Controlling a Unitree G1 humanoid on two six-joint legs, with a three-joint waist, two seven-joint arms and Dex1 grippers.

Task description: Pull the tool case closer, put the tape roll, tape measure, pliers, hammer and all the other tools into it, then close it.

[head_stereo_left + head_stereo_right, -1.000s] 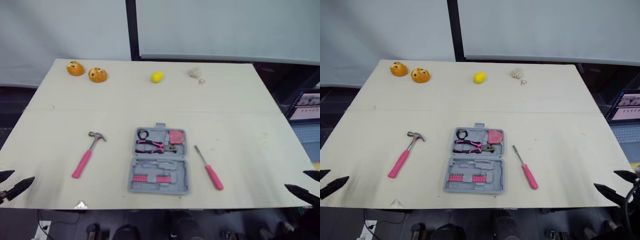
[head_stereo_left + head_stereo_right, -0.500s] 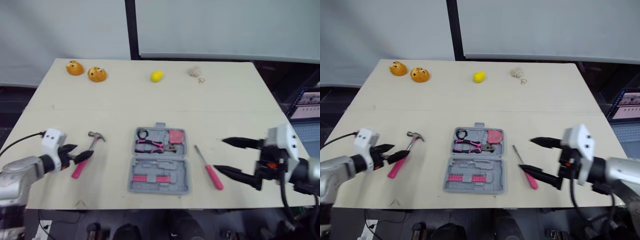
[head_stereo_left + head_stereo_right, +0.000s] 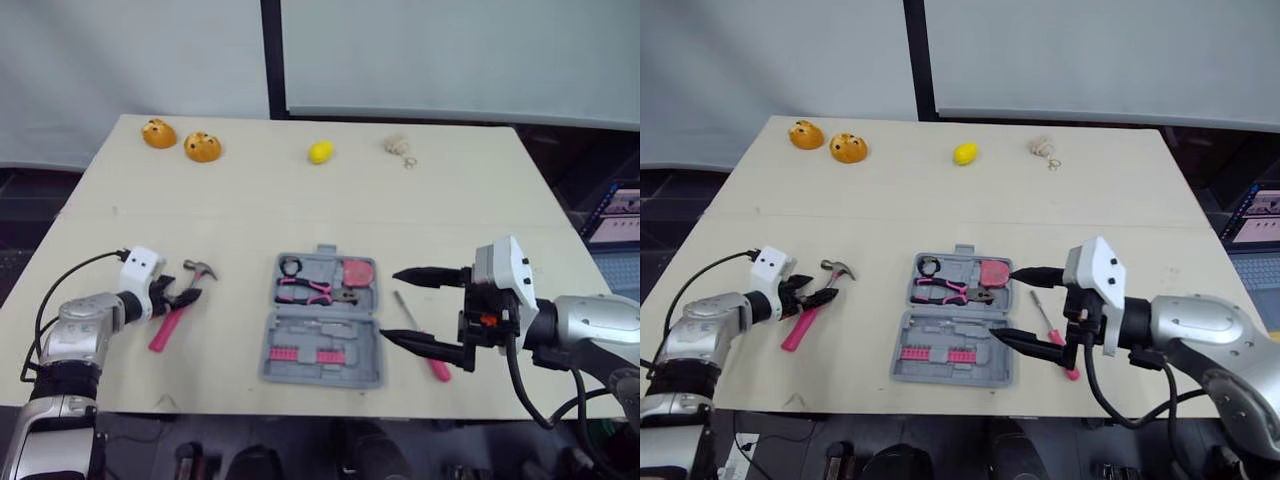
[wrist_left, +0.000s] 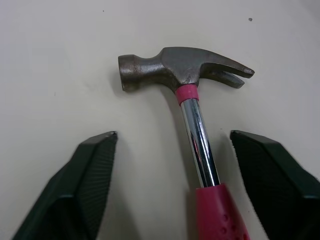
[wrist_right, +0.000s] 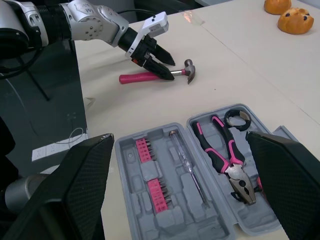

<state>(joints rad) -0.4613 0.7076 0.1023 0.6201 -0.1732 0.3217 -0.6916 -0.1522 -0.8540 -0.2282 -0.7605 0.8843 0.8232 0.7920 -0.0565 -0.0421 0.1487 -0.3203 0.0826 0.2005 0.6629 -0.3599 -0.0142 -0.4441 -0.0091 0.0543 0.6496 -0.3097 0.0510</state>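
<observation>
The grey tool case (image 3: 368, 348) lies open near the table's front edge. Inside it are pink-handled pliers (image 3: 310, 291), a black tape roll (image 3: 290, 266), a pink tape measure (image 3: 353, 271) and pink bits. The pink-handled hammer (image 3: 178, 305) lies left of the case. My left gripper (image 3: 185, 298) is open, one finger on each side of the hammer's shaft (image 4: 197, 140) just below the head. My right gripper (image 3: 390, 305) is wide open at the case's right edge, above the pink screwdriver (image 3: 438, 367), holding nothing.
Two orange buns (image 3: 160, 133) (image 3: 203, 147), a lemon (image 3: 320, 152) and a small beige object (image 3: 398, 145) sit along the table's far edge. A laptop (image 3: 612, 212) stands off the table to the right.
Both arms have come in from the table's near corners. The left gripper has reached the hammer's shaft. The right gripper has moved left to the case's right edge.
</observation>
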